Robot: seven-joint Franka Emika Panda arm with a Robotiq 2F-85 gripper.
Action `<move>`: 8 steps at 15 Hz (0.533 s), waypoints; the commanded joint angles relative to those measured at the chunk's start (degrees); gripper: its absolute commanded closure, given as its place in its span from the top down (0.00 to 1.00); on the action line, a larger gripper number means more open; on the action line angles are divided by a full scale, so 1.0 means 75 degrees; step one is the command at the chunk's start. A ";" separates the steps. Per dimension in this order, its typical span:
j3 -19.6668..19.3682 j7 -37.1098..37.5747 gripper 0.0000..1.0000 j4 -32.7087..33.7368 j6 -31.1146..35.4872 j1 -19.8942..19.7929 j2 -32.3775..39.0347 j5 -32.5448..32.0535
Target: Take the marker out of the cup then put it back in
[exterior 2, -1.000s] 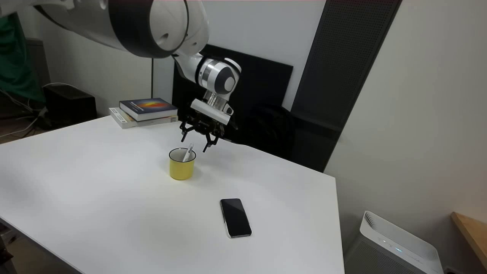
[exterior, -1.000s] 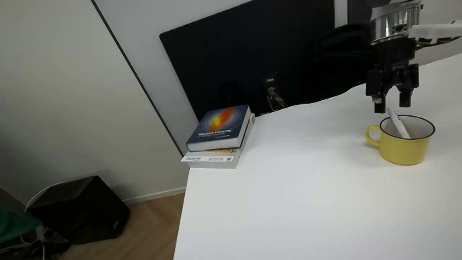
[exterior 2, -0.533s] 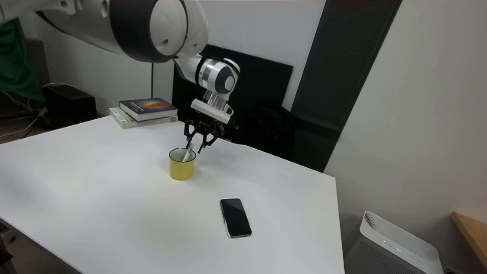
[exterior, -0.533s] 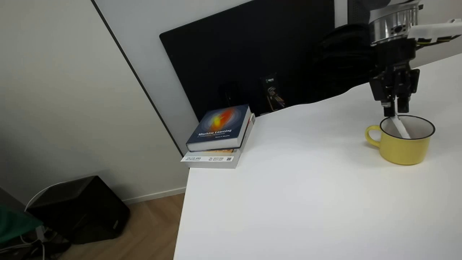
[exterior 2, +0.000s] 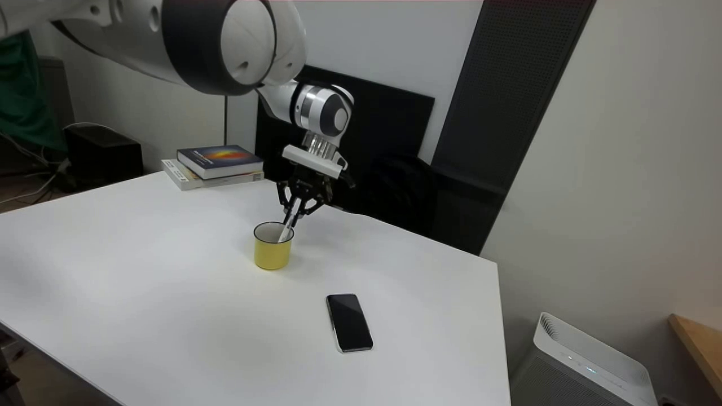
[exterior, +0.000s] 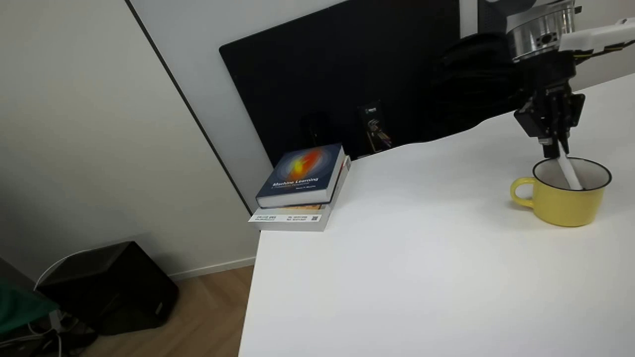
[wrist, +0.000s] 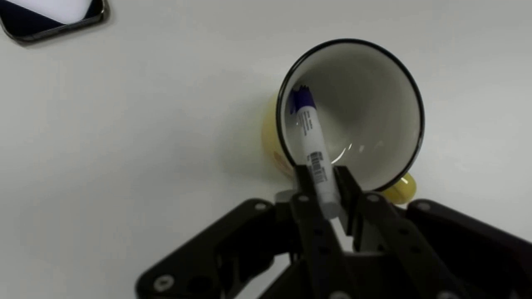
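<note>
The yellow cup (exterior: pixel 568 207) (exterior 2: pixel 272 257) stands upright on the white table in both exterior views, its loop handle visible in an exterior view. From above, the wrist view looks into its pale inside (wrist: pixel 370 91). A white marker (wrist: pixel 312 135) leans in the cup, its purple-blue end down by the inner wall and its plain white end sticking out past the rim. My gripper (wrist: pixel 323 172) has its two black fingers around that upper end, pressed close on either side. Both exterior views show the gripper (exterior: pixel 556 150) (exterior 2: pixel 291 219) just above the rim, at the marker (exterior: pixel 569 171).
Two stacked books (exterior: pixel 300 181) (exterior 2: pixel 220 163) lie at the table's far corner. A dark phone (exterior 2: pixel 350 322) rests on the table away from the cup, and its corner (wrist: pixel 58 31) shows in the wrist view. A dark panel (exterior: pixel 342 84) stands behind the table.
The gripper's fingers have come together around the marker's upper end. The gripper has come down slightly, and the cup with the marker has shifted a little, to the right in both exterior views.
</note>
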 commanded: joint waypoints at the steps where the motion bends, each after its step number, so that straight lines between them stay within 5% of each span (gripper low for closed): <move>1: -0.0127 0.0492 0.04 0.0619 -0.0414 0.0184 0.0188 -0.0210; 8: -0.0150 0.0801 0.04 0.0673 -0.0986 0.0243 -0.0592 -0.0130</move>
